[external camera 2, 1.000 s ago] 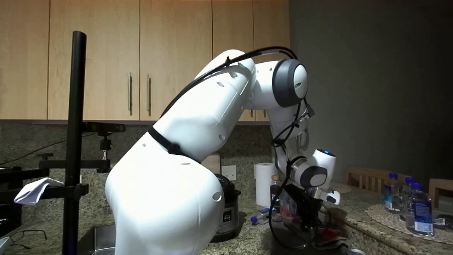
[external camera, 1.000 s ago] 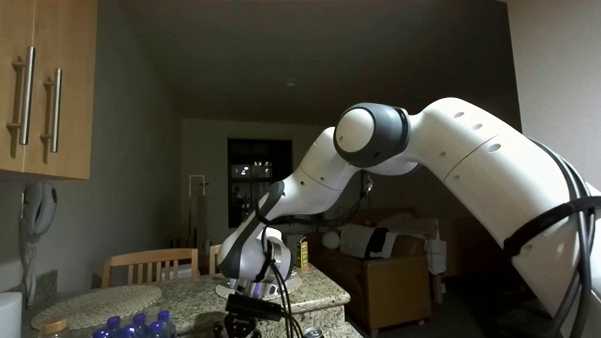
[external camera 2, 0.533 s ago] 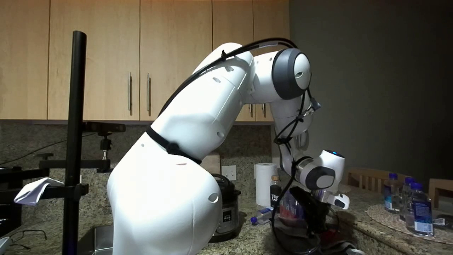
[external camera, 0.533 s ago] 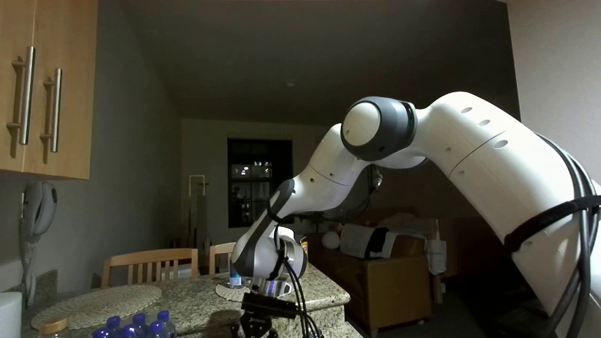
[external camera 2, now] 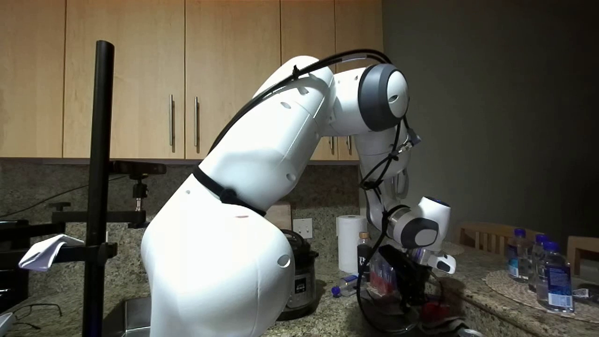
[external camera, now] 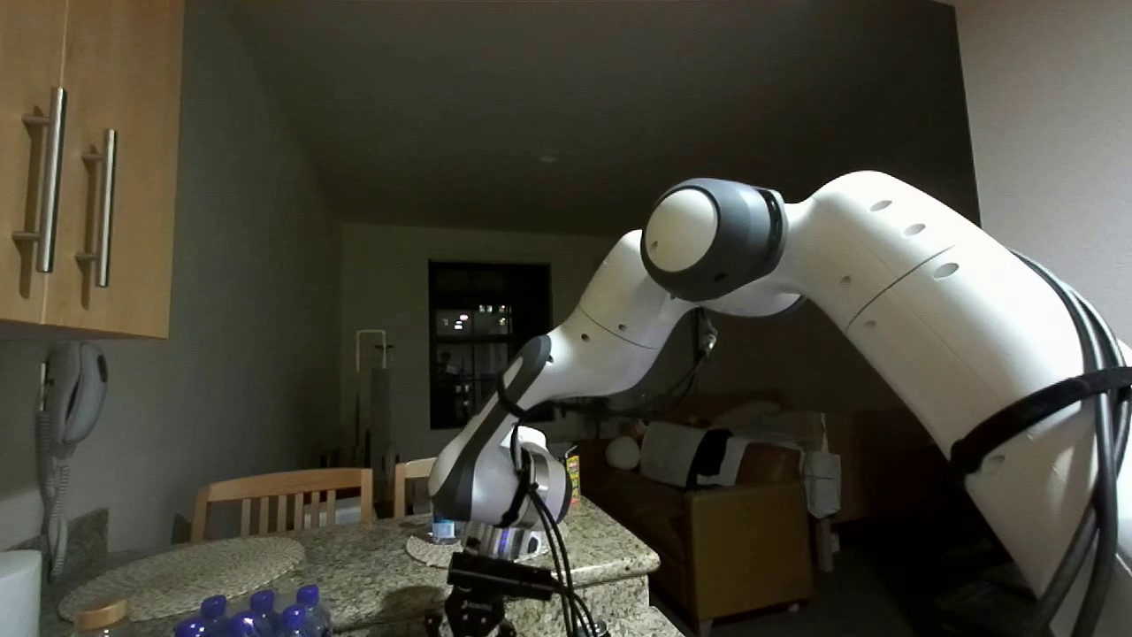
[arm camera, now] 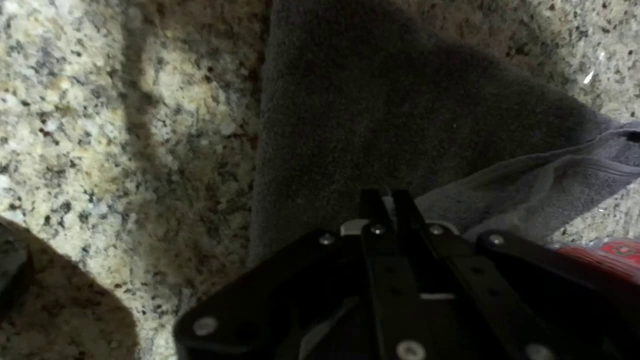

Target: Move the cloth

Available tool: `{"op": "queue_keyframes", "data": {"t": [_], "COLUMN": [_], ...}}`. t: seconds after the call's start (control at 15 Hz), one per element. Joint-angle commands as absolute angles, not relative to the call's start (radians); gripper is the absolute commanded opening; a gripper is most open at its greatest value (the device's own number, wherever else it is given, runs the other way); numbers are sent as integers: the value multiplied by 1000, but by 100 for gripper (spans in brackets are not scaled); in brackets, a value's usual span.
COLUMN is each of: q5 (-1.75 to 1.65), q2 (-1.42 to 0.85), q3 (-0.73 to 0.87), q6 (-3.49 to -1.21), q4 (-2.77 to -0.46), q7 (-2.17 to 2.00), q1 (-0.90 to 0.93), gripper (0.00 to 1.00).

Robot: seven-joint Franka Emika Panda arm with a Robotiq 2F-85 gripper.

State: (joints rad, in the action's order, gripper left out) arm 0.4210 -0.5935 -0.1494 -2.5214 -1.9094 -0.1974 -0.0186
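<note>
The dark grey cloth point(arm camera: 350, 115) lies on the speckled granite counter in the wrist view, with a paler folded part point(arm camera: 530, 185) to the right. My gripper point(arm camera: 387, 197) is over the cloth, its fingertips nearly together with a thin pale strip of cloth pinched between them. In an exterior view the gripper point(external camera: 473, 615) is at the bottom edge, its tips cut off. In an exterior view the gripper point(external camera 2: 412, 299) is dark and partly hidden by cables; the cloth is hard to make out below it.
Red plastic-wrapped goods point(arm camera: 610, 252) lie beside the cloth. Bottles point(external camera 2: 554, 276) stand on a mat on the raised ledge point(external camera 2: 491, 299). A lying bottle point(external camera 2: 346, 285), paper towel roll point(external camera 2: 350, 243), cooker point(external camera 2: 302, 281) and can point(external camera 2: 470, 333) are near the arm.
The arm rose at the elbow and moved right in both exterior views over the first half second, then shifted slightly back left. The gripper moved with it.
</note>
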Motion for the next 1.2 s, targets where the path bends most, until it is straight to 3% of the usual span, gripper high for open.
{"op": "queue_keyframes", "data": {"t": [0.0,0.6,1.13], "q5": [375,310,277], "q2": [-539,-422,-430], "q3": [-124,-47,-1], "q6": [-2408,-2212,-1934], "q4": [-1858,-1789,-1589], "q7": [-196,-200,-57], "q1": [3,-3,-72], "gripper": [8,8,8]}}
